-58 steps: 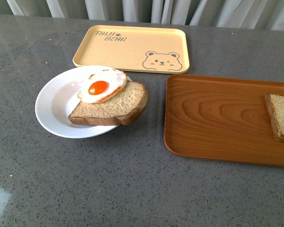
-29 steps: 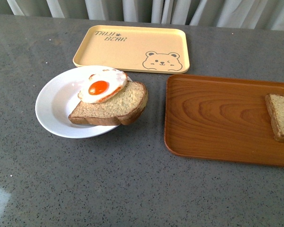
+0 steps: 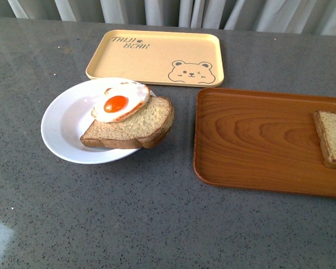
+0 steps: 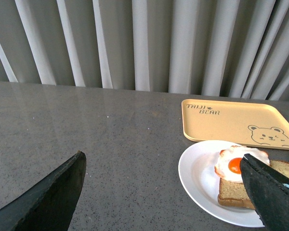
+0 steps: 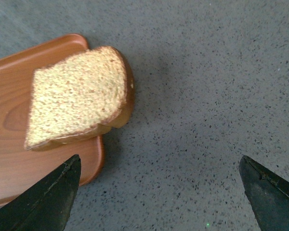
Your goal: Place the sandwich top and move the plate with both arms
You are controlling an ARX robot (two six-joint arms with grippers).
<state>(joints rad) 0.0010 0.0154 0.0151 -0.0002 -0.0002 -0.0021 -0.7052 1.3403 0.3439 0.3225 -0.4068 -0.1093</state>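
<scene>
The sandwich top (image 3: 333, 137) is a brown bread slice lying at the right end of the wood-grain tray (image 3: 257, 140); in the right wrist view the sandwich top (image 5: 77, 96) overhangs the tray's corner (image 5: 9, 159). My right gripper (image 5: 161, 168) hangs open over bare grey table just beside that slice. The white plate (image 3: 64, 120) holds a bread slice with a fried egg (image 3: 120, 102). My left gripper (image 4: 164, 166) is open, hovering near the plate (image 4: 197, 175), one finger (image 4: 272, 190) in front of the egg bread. Neither arm shows in the front view.
A yellow bear-print tray (image 3: 157, 56) lies behind the plate, near the curtain (image 4: 144, 43). The grey speckled table (image 3: 157, 224) stretches toward the front edge. The wooden tray sits right of the plate with a narrow gap between them.
The plate with the egg bread appears shifted very slightly left in the front view; otherwise nothing has visibly moved.
</scene>
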